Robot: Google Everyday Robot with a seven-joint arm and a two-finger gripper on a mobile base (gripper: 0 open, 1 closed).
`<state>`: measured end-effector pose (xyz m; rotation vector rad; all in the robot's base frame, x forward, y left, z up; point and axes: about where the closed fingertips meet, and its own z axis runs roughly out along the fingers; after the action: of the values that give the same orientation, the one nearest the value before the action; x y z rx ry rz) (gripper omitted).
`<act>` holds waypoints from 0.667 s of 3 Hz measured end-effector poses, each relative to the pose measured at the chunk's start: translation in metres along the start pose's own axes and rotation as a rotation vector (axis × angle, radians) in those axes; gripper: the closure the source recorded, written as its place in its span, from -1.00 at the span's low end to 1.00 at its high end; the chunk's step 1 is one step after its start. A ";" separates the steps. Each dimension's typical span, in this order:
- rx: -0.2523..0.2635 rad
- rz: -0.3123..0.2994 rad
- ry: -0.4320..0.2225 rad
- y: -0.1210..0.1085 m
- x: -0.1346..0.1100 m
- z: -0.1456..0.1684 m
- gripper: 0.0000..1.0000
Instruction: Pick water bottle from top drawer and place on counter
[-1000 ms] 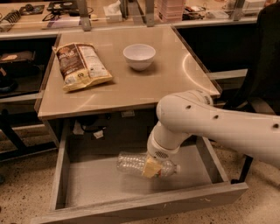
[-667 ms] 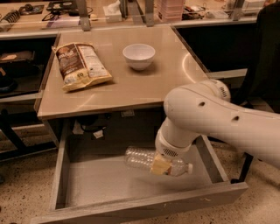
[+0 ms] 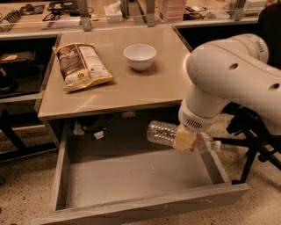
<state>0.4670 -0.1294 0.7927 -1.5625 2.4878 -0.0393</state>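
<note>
The water bottle (image 3: pixel 164 132) is clear and crinkled, with its white cap pointing right. It hangs roughly level in the air above the right half of the open top drawer (image 3: pixel 136 178). My gripper (image 3: pixel 186 139) is shut on the water bottle around its middle, just below the front right edge of the counter (image 3: pixel 127 88). The white arm comes in from the right and hides the bottle's label. The drawer's grey bottom is bare.
A chip bag (image 3: pixel 81 66) lies on the counter's left side and a white bowl (image 3: pixel 139 56) stands at its back middle. A cluttered bench (image 3: pixel 109 13) runs along the back. A black stand (image 3: pixel 254 140) is right of the drawer.
The gripper has lifted the water bottle off the drawer bottom and carried it up and to the right, to about the height of the counter's underside.
</note>
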 end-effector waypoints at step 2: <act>0.085 0.068 0.028 -0.086 0.013 -0.067 1.00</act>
<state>0.5260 -0.1844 0.8676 -1.4532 2.5235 -0.1553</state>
